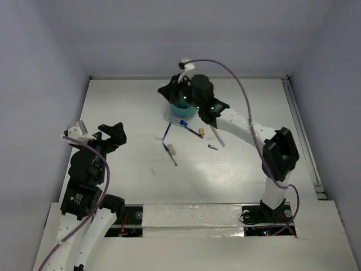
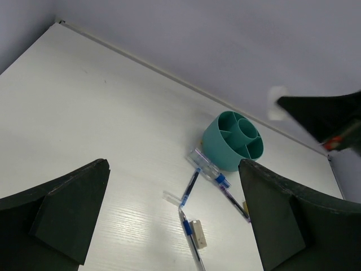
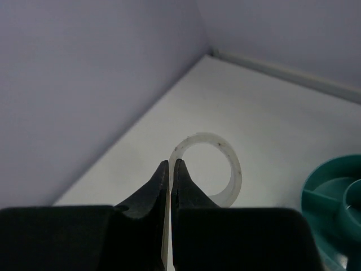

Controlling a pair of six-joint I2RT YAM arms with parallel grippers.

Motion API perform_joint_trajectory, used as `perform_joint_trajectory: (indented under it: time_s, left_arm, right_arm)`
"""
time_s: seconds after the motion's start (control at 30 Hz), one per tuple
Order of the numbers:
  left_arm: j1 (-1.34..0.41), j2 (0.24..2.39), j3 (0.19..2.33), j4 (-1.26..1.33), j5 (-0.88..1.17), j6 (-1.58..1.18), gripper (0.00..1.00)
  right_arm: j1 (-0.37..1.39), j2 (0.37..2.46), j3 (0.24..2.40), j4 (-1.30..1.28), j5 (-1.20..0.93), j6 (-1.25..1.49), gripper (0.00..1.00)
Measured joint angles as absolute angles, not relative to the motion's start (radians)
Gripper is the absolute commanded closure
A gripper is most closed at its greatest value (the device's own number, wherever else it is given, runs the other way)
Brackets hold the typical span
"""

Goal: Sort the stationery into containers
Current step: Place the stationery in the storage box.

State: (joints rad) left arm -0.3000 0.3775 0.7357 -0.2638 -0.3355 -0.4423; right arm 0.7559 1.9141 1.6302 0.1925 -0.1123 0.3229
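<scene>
R end effector (image 3: 170, 167) clamped on translucent ring (image 3: 236, 176) near teal cup (image 2: 225, 148). L end effector (image 2: 172, 169) jaws wide apart, empty. Pens (image 2: 190, 186) on counter (image 2: 84, 113).

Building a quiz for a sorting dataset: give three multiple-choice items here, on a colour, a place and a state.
1. The cup is: A teal; B red; C yellow.
2. The pens lie: A in the cup; B on the table beside it; C upright in a rack.
3. The right gripper is: A wide open; B shut on a pen; C shut on a pale ring.
Key: A, its wall is teal; B, they lie flat there; C, shut jaws pinch its wall.
</scene>
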Motion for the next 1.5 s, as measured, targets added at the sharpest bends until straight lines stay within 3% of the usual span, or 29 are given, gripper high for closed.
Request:
perform_joint_trajectory:
  time_s: [0.2,0.47,0.87,1.5]
  left_arm:
    - [-0.292,0.377,0.736,-0.257,-0.314,-0.435,0.01]
    - [-0.29,0.377,0.736,-0.25,-0.294,-0.427,0.01]
    - [-0.284,0.378,0.736,-0.25,-0.284,-0.424,0.01]
    - [-0.284,0.378,0.736,-0.25,-0.276,-0.419,0.01]
  right_arm:
    - [0.571,1.753,1.37,0.484,-0.219,0.525,1.0]
    - [0.386,1.861,1.231,0.683,-0.37,0.781,1.0]
    - [0.352,2.057,1.178,1.067,-0.439,1.07,1.0]
    - [0.334,2.156,1.163,1.179,-0.424,1.161,0.94]
